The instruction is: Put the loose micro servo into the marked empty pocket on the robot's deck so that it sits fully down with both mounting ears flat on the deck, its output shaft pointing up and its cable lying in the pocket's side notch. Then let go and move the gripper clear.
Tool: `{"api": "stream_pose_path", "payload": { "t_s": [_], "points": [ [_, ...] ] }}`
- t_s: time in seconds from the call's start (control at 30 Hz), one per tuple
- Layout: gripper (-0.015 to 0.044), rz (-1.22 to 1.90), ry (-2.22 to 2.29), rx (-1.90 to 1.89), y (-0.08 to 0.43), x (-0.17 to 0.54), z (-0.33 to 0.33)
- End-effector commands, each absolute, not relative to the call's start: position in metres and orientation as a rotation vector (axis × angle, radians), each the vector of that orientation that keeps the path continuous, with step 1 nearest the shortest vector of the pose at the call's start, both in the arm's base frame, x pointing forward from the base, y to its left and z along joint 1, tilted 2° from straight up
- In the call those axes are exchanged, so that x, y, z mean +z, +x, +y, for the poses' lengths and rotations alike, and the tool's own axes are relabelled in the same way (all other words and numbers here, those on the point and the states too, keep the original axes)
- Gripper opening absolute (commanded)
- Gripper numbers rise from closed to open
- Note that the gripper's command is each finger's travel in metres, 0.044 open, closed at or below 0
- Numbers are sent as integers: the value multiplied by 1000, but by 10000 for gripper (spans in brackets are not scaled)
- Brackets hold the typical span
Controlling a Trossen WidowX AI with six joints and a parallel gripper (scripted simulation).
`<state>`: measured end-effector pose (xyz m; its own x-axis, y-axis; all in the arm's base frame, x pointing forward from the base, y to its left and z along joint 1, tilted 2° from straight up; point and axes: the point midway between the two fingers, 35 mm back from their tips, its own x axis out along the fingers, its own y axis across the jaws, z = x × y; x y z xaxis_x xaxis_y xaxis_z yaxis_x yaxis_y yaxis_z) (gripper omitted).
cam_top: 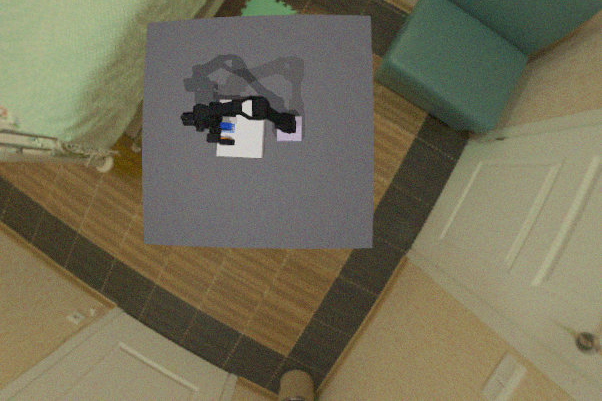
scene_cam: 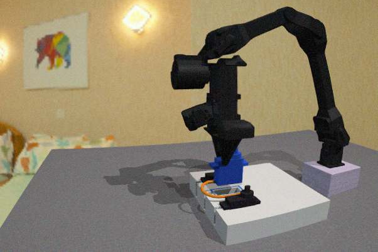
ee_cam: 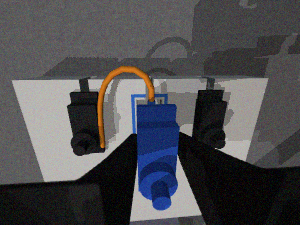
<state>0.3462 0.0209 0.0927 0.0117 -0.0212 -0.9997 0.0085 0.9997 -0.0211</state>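
The hand [scene_cam: 226, 156] points straight down, its fingers clamped on the blue micro servo [scene_cam: 228, 170]; the servo hangs upright, shaft uppermost, just above the blue-outlined pocket [scene_cam: 225, 191]; its orange cable [scene_cam: 210, 191] loops out in an arch toward the deck's edge; a black servo [scene_cam: 240, 200] sits on either side of the pocket in the white deck [scene_cam: 282, 200], which rests on the grey table [scene_cam: 94, 213].

The blue-outlined rectangular pocket [scene_cam: 225, 191] in the white block deck [scene_cam: 282, 200] lies open from above, but its flanks are tight: a black seated servo [scene_cam: 240, 200] stands just beside it on each side (the second [ee_cam: 85, 124] likewise close), leaving a narrow lane between.
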Motion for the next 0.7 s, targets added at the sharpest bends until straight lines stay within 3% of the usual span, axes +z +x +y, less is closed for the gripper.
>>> {"api": "stream_pose_path", "payload": {
  "t_s": [0.0, 0.67],
  "points": [
    [0, 1565, -17, -20, 346, 86, 20],
    [0, 1565, -17, -20, 346, 75, 20]
  ]
}}
